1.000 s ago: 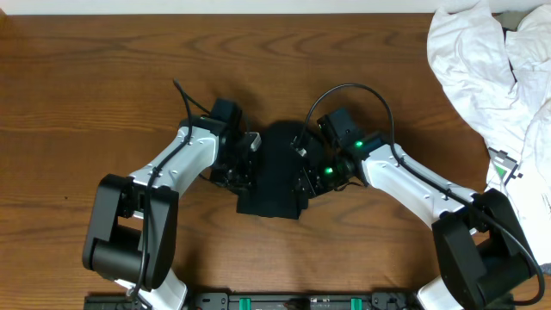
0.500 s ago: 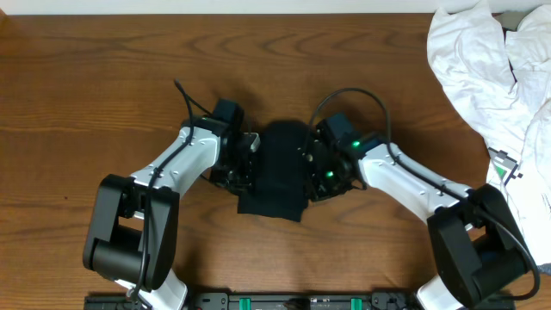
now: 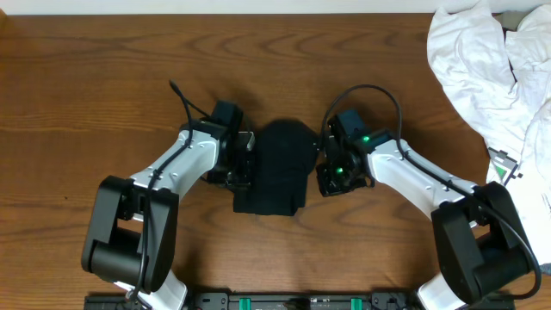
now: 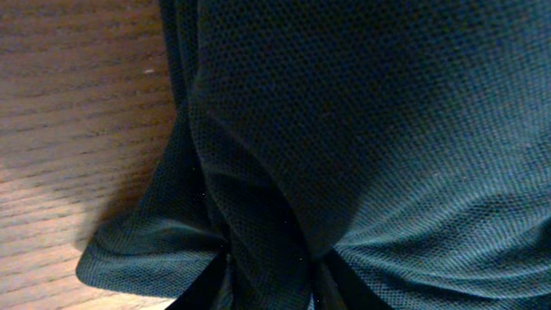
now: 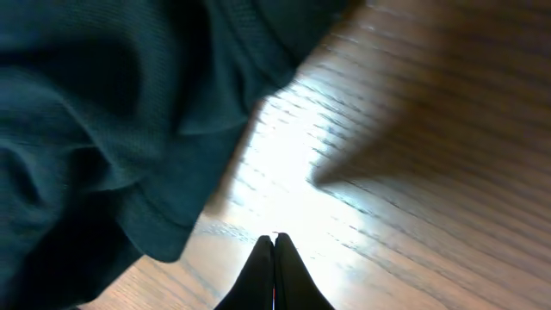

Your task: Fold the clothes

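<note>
The clothes [image 3: 277,168] are a black mesh garment bunched into a compact shape at the middle of the table. My left gripper [image 3: 249,164] is at its left edge. In the left wrist view the clothes [image 4: 370,112] fill the picture, and a fold of the fabric sits pinched in my left gripper [image 4: 271,288], whose dark fingers stand slightly apart. My right gripper [image 3: 326,175] is just off the garment's right edge. In the right wrist view that gripper [image 5: 275,239] is shut and empty over bare wood, with the clothes' [image 5: 86,112] hem to its left.
A heap of white garments [image 3: 491,77] lies at the back right corner and runs down the right edge. The wooden table [image 3: 103,77] shows to the left, behind and in front of the arms.
My right gripper has closed and drawn back to the right, off the black garment onto bare wood. The garment has shifted slightly left. The left arm has stayed at the garment's left edge.
</note>
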You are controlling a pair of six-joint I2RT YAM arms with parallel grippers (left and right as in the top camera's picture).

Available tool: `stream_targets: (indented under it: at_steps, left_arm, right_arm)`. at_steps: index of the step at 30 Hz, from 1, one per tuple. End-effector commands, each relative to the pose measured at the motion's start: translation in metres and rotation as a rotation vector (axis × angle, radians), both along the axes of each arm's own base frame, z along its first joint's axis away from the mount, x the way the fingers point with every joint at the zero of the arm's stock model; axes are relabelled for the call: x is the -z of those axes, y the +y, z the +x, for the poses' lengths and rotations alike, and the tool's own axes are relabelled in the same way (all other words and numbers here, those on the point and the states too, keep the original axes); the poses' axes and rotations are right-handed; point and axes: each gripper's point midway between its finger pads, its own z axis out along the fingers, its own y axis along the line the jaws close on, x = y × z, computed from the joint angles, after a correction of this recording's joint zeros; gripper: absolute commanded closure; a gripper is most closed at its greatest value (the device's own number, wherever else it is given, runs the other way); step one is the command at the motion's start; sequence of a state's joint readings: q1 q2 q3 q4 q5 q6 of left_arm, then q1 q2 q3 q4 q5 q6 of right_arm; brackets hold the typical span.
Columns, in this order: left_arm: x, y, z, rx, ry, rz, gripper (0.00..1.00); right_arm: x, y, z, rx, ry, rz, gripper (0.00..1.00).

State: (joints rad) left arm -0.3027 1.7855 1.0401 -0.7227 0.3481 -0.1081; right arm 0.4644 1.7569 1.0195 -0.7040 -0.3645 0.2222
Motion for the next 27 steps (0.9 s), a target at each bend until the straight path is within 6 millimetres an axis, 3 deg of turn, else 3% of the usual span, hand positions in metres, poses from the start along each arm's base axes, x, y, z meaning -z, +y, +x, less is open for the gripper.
stream_targets:
  at_steps: [1,3,6,9,14,18,27]
  left_arm:
    - [0.018,0.023,-0.013,-0.017,0.040,0.112,0.73]
    - [0.018,0.023,-0.013,-0.017,0.040,0.112,0.72]
    - [0.018,0.023,-0.013,-0.017,0.040,0.112,0.58]
    - [0.018,0.024,-0.013,-0.017,0.038,0.112,0.45]
    - [0.019,0.022,-0.007,-0.018,0.016,0.108,0.44]
    - [0.019,0.021,-0.003,-0.021,-0.002,0.103,0.44]
    - [0.021,0.021,-0.003,-0.046,-0.002,0.103,0.45]
  right_arm:
    - [-0.006,0.020,-0.003,-0.090,-0.017,0.109,0.99]
    - [-0.020,0.040,-0.003,-0.162,-0.035,0.254,0.99]
    - [-0.049,0.068,-0.003,-0.246,-0.065,0.495,0.99]
    - [-0.073,0.080,0.003,-0.275,-0.092,0.657,0.99]
    - [-0.095,0.088,0.009,-0.268,-0.096,0.782,0.99]
    - [-0.091,0.089,0.004,-0.257,-0.066,0.764,0.99]
    - [-0.047,0.097,-0.018,-0.233,0.074,0.640,0.99]
